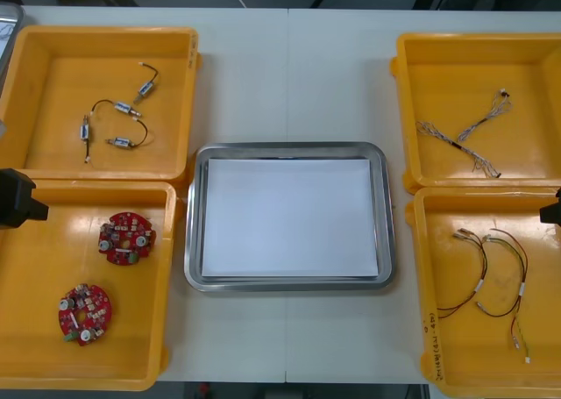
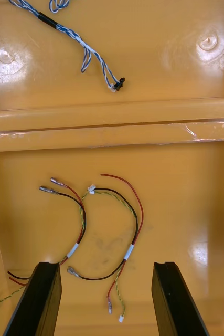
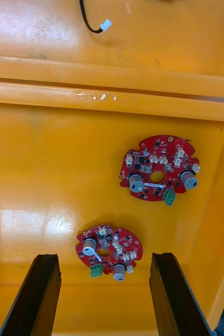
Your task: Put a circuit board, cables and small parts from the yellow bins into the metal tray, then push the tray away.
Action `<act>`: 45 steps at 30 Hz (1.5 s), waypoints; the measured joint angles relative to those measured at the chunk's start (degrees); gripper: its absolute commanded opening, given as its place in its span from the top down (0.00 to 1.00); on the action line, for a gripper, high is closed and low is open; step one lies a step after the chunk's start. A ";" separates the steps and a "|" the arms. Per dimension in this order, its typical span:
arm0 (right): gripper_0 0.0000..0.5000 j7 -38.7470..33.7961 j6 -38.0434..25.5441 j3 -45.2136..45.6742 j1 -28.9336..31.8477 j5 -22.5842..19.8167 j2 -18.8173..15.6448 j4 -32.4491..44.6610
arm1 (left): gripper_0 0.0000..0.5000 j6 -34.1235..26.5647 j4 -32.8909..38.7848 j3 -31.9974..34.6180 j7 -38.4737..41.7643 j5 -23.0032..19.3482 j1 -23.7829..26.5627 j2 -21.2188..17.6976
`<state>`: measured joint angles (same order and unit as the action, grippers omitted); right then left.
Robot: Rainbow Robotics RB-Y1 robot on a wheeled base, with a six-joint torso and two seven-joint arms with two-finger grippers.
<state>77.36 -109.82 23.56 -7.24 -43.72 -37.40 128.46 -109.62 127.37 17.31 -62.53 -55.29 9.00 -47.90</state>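
With fingers (image 3: pixel 35 294) apart, we hold the left gripper (image 3: pixel 105 257) over the circuit boards (image 3: pixel 109 251) and the right gripper (image 2: pixel 105 265) over the red and yellow cables (image 2: pixel 128 251), ready to pick for the metal tray (image 1: pixel 382 215) between.

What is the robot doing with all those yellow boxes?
Nothing is picked up yet. The left gripper hangs open over a round red circuit board in a yellow bin. The right gripper hangs open over the red and yellow cables in another yellow bin. The metal tray between them, white inside, has nothing in it.
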 measured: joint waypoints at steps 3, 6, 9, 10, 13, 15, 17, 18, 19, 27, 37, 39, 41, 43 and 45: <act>0.00 0.00 0.00 0.00 0.00 0.00 0.00 0.00 | 0.00 0.00 0.00 0.00 0.00 0.00 0.00 0.00; 0.00 0.00 0.00 0.00 0.00 0.03 0.00 0.00 | 0.00 0.00 0.00 0.00 0.00 0.00 0.00 0.00; 0.00 0.00 0.00 0.02 0.00 0.76 0.00 0.18 | 0.00 0.00 0.00 0.00 0.00 0.00 0.00 0.00; 0.00 0.00 0.00 0.02 0.00 1.18 0.00 0.32 | 0.00 0.00 0.00 0.00 0.00 0.00 0.00 0.00; 0.00 0.00 0.00 0.02 0.03 1.88 0.00 0.82 | 0.00 0.00 0.00 0.00 0.00 0.00 0.00 0.00; 0.00 0.00 0.00 0.02 0.04 1.96 0.01 0.99 | 0.00 0.00 -0.02 0.00 0.00 0.00 -0.18 0.01; 0.00 0.00 0.00 0.02 0.06 1.98 0.02 1.05 | 0.00 0.00 -0.03 0.00 0.00 0.00 -0.77 0.01; 0.00 0.00 0.00 0.02 0.07 1.98 0.03 1.07 | 0.00 0.00 -0.03 0.00 0.00 0.00 -1.04 0.01; 0.00 0.00 0.00 0.02 0.09 1.98 0.03 1.09 | 0.00 0.00 -0.03 0.00 0.00 0.00 -1.22 0.01; 0.00 0.00 0.00 1.26 2.36 1.85 0.21 2.14 | 0.00 0.00 -0.03 0.00 0.00 0.00 -1.28 0.01; 0.00 0.00 0.00 4.26 8.04 1.63 3.40 5.89 | 0.00 0.00 -0.03 0.00 0.00 0.33 -3.80 0.01; 0.00 0.00 0.00 4.48 9.68 1.62 3.90 6.47 | 0.00 0.00 -0.02 0.00 0.00 0.51 -4.77 0.01; 0.00 0.00 0.00 4.59 11.30 1.57 4.28 6.91 | 0.00 0.01 -0.01 0.00 0.00 0.70 -5.77 0.01; 0.00 0.00 0.00 4.68 13.00 1.49 4.78 7.21 | 0.00 0.54 0.04 0.00 -0.01 0.98 -6.95 0.01; 0.00 -0.01 0.00 4.69 14.46 1.46 5.30 7.32 | 0.00 2.08 0.23 0.00 -0.01 1.37 -8.29 0.01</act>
<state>77.35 -109.82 28.26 7.23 -42.27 -32.10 135.79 -107.54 127.61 17.31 -62.54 -53.92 0.71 -47.89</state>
